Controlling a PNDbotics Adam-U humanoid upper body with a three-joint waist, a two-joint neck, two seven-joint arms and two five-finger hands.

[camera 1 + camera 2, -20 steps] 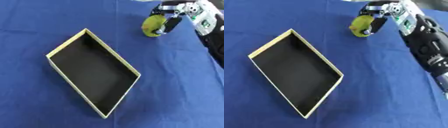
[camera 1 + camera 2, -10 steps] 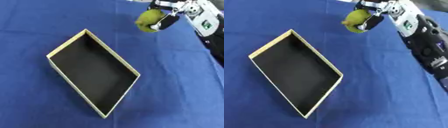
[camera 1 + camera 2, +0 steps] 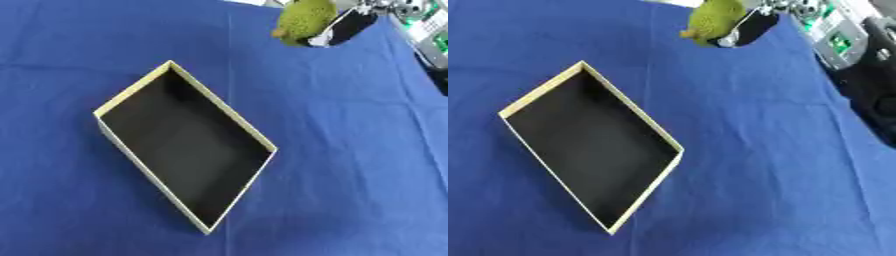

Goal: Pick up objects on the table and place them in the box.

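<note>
left eye view shows a bumpy yellow-green fruit point(image 3: 305, 20) pinched in the curled fingers of the right hand point(image 3: 346, 31) at the top edge, held up beyond the box's far corner. the box point(image 3: 138, 87) has pale tan walls and a black, empty inside. a blue cloth covers the table point(image 3: 350, 165). the fruit sits higher and further left than a second ago.

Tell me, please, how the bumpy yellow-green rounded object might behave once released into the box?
The bumpy yellow-green rounded object, held in the right hand, looks rounded, so it may roll. Its bumps probably limit slipping. The shallow black cardboard box should likely contain it.
</note>
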